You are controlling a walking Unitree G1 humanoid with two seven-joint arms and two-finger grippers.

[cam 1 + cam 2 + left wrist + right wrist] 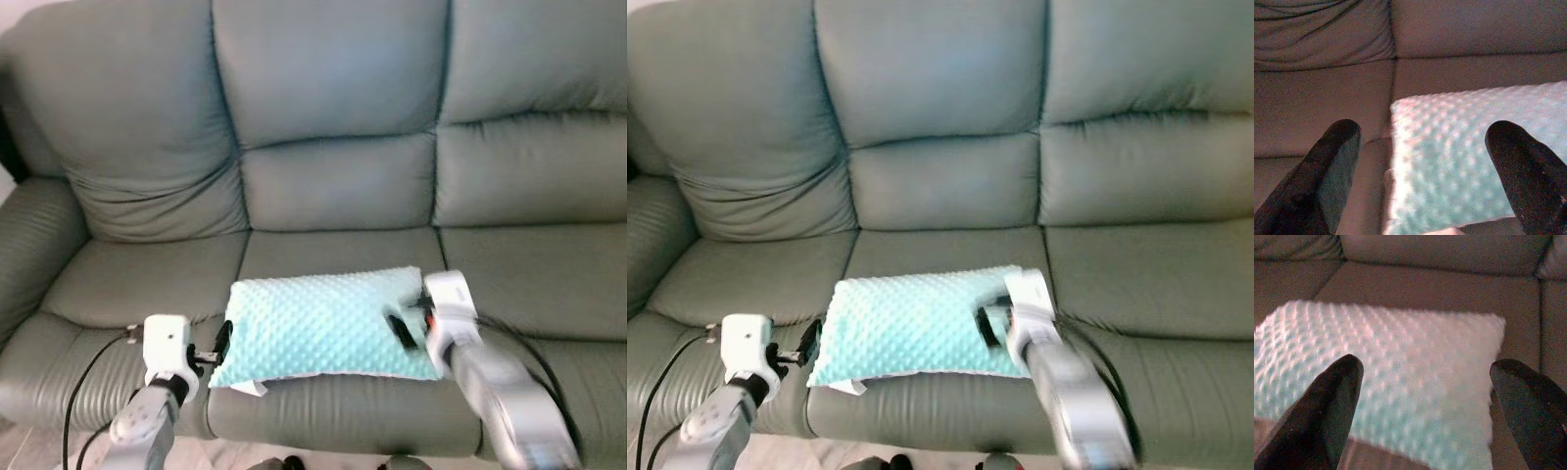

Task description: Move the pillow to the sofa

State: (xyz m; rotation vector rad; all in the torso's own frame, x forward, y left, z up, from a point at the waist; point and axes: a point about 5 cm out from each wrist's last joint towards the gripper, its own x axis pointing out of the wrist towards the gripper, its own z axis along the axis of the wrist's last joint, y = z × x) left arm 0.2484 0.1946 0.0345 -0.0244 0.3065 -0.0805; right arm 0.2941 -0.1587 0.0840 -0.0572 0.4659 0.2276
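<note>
A light turquoise dotted pillow (pixel 318 323) lies flat on the middle seat cushion of the grey-green sofa (pixel 333 181), near the seat's front edge. My left gripper (pixel 224 341) is at the pillow's left end, open, and in the left wrist view its black fingers (pixel 1337 161) stand wide apart around the pillow's corner (pixel 1459 156). My right gripper (pixel 407 321) is over the pillow's right end, also open; in the right wrist view the pillow (pixel 1400 377) lies between its spread fingers (pixel 1337 401). Neither gripper holds anything. The right arm is blurred.
The sofa's three back cushions (pixel 328 69) rise behind the seat. Its left armrest (pixel 34 245) bulges at the left edge. A black cable (pixel 83 387) hangs from my left arm. A strip of pale floor (pixel 235 458) shows below the seat's front.
</note>
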